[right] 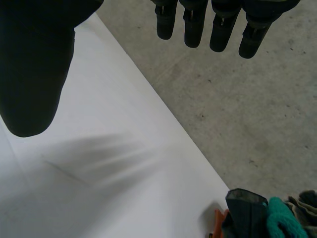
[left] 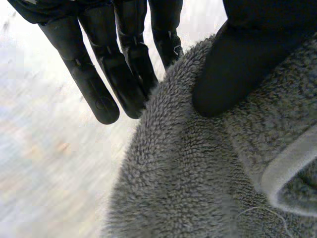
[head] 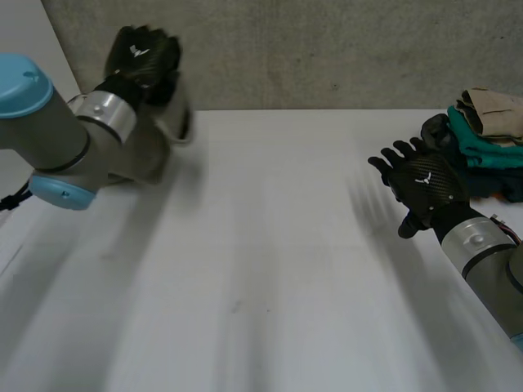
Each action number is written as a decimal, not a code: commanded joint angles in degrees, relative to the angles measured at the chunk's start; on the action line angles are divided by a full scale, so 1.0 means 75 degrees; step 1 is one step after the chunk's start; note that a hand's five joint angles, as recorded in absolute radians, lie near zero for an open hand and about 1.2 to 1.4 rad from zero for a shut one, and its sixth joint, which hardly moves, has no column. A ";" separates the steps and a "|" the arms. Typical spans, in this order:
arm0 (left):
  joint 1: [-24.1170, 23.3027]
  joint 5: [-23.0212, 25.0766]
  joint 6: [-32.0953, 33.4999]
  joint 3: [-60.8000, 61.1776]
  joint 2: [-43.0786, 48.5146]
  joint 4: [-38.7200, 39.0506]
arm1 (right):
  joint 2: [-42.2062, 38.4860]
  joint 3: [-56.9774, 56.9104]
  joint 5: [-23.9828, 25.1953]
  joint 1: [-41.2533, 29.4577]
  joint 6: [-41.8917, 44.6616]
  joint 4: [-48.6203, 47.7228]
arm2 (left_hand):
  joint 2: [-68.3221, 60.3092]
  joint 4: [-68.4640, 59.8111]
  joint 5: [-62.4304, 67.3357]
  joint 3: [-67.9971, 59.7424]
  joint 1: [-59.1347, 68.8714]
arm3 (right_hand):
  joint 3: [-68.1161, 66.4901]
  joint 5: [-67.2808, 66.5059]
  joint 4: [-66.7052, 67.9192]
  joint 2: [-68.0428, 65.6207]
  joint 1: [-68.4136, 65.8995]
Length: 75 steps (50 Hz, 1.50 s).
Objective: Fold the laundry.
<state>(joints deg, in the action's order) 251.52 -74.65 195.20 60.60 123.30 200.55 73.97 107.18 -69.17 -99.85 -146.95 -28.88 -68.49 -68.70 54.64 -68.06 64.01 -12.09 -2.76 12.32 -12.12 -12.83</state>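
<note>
My left hand point(head: 143, 57) is raised at the far left corner of the white table point(head: 261, 269). A bit of grey cloth point(head: 175, 122) hangs below it. In the left wrist view the thumb point(left: 242, 64) presses a grey fleece towel point(left: 198, 173) against the fingers point(left: 99, 84), so the hand is shut on it. The towel's hem curls beside the thumb. My right hand point(head: 425, 188) hovers over the table's right side, open with fingers spread and nothing in it. Its straight fingers point(right: 213, 25) and thumb point(right: 34, 74) stand wide apart.
A pile of folded clothes point(head: 490, 135), tan, teal and dark, sits at the table's far right corner, just beyond my right hand. The same clothes pile point(right: 267, 218) appears in the right wrist view. A grey concrete wall point(head: 327, 49) runs behind the table.
</note>
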 commanded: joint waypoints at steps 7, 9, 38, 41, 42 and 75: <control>-0.2210 0.0438 -0.1241 0.1214 0.0374 -0.0477 | 0.0262 0.0017 -0.0692 0.0025 -0.0141 0.0007 | -0.1535 -0.1507 0.2048 -0.1592 0.2132 | 0.0279 0.0367 -0.0309 0.0283 0.0378; -0.2550 0.0496 -0.1253 0.1120 0.0714 -0.0630 | 0.0262 0.0029 -0.0715 0.0013 -0.0212 0.0018 | -0.1535 -0.1507 0.2048 -0.1592 0.2132 | 0.0279 0.0367 -0.0309 0.0283 0.0378; 0.0282 -0.0242 0.0231 0.3557 -0.1278 -0.1299 | 0.0192 -0.0850 0.0679 -0.0139 -0.0353 0.3779 | 0.6336 0.6365 -0.5823 0.6279 -0.5739 | 0.0135 0.0223 -0.0165 0.0139 0.0233; 0.0658 -0.0207 0.0878 0.3452 -0.0821 -0.1334 | 0.0169 -0.0838 0.0668 -0.0326 -0.0341 0.3874 | 0.6177 0.6205 -0.5664 0.6120 -0.5580 | -0.0471 -0.0382 0.0441 -0.0467 -0.0372; 0.0914 -0.0160 0.1309 0.3382 -0.0495 -0.1345 | 0.0169 -0.0826 0.0656 -0.0420 -0.0329 0.3874 | 0.6155 0.6183 -0.5642 0.6098 -0.5558 | -0.0606 -0.0517 0.0575 -0.0602 -0.0507; 0.1011 0.0708 0.1221 0.3181 -0.0899 -0.1580 | -0.0301 -0.0064 -0.0375 -0.1218 -0.1126 0.2362 | -0.1535 -0.1507 0.2048 -0.1592 0.2132 | -0.9055 -0.8966 0.9024 -0.9050 -0.8956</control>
<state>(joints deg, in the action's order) 260.40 -68.99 210.77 80.51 126.92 189.13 70.77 107.77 -71.68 -109.46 -155.27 -11.29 -68.34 -68.53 55.45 -67.98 63.91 -67.18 -55.84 67.30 -67.31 -58.76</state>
